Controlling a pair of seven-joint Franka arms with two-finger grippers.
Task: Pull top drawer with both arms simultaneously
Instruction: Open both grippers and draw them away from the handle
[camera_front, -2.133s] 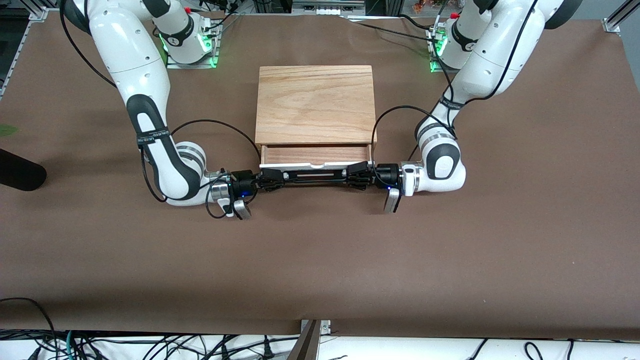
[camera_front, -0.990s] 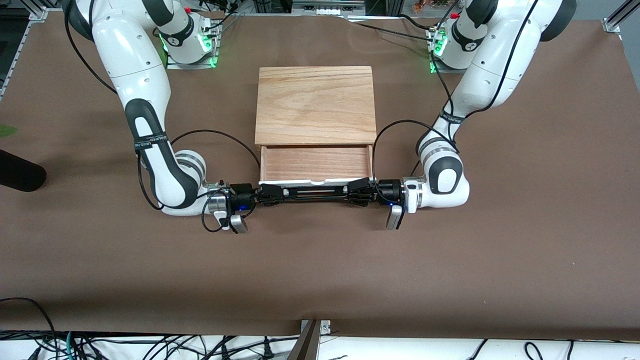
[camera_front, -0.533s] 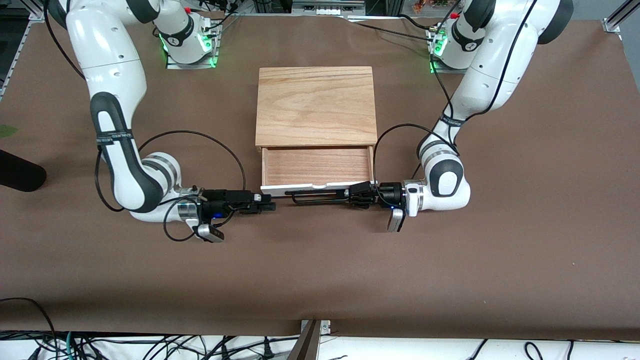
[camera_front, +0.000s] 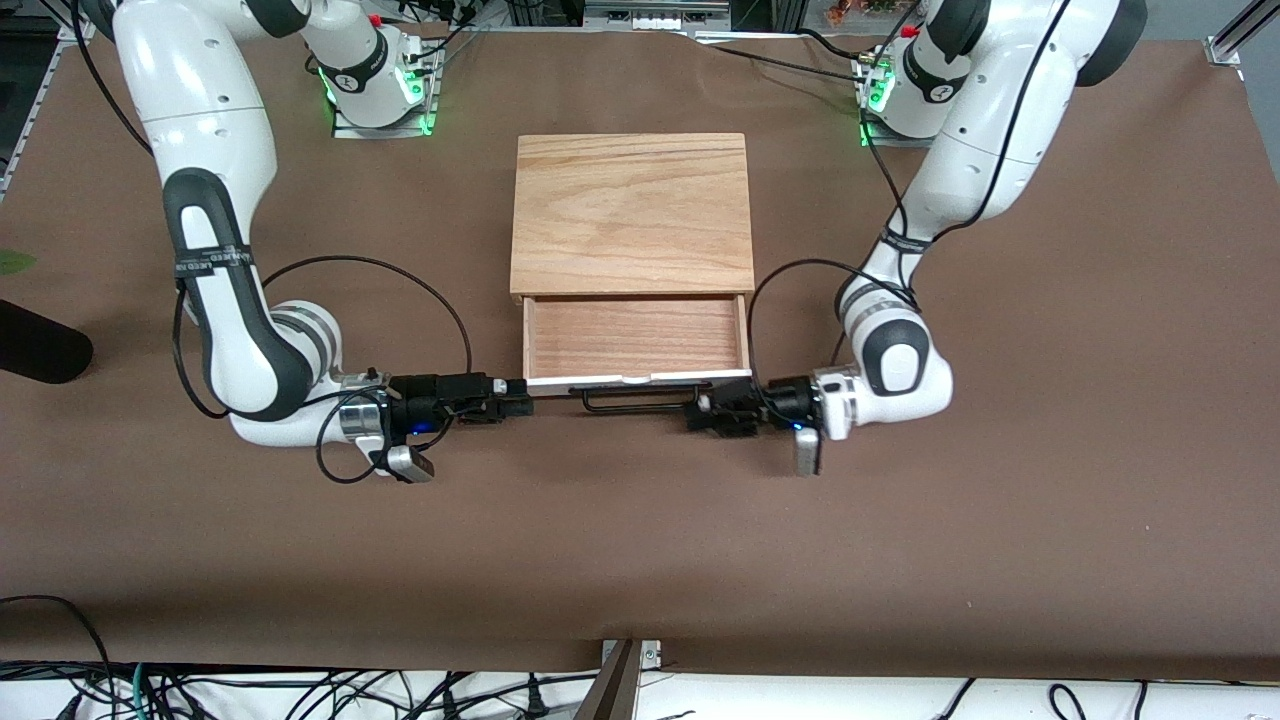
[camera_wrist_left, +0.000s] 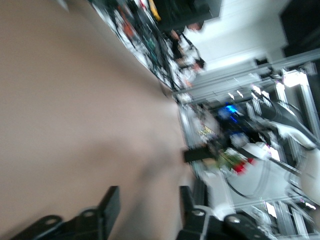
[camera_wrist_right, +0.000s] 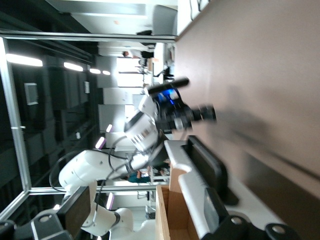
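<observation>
The top drawer (camera_front: 636, 336) stands pulled out of the cabinet, its reddish wood tray bare, with its white front (camera_front: 640, 378) and black bar handle (camera_front: 632, 401) toward the front camera. My right gripper (camera_front: 518, 386) is open and empty, beside the drawer front's corner at the right arm's end, off the handle. In the right wrist view my right gripper (camera_wrist_right: 145, 210) has wide-apart fingers, with the white front (camera_wrist_right: 187, 187) and the handle (camera_wrist_right: 205, 162) beside one finger. My left gripper (camera_front: 698, 411) is open, just off the handle's other end. The left wrist view shows my left gripper (camera_wrist_left: 147, 205) with only table between the fingers.
The light wood-grain cabinet top (camera_front: 632, 210) sits at the table's middle, between the arm bases. The brown table (camera_front: 640, 560) stretches wide toward the front camera. A dark object (camera_front: 40, 345) lies at the edge by the right arm's end.
The drawer slid out toward the front camera. The right gripper let go of the handle and drew away toward its end. The left gripper has just let go and backed off slightly.
</observation>
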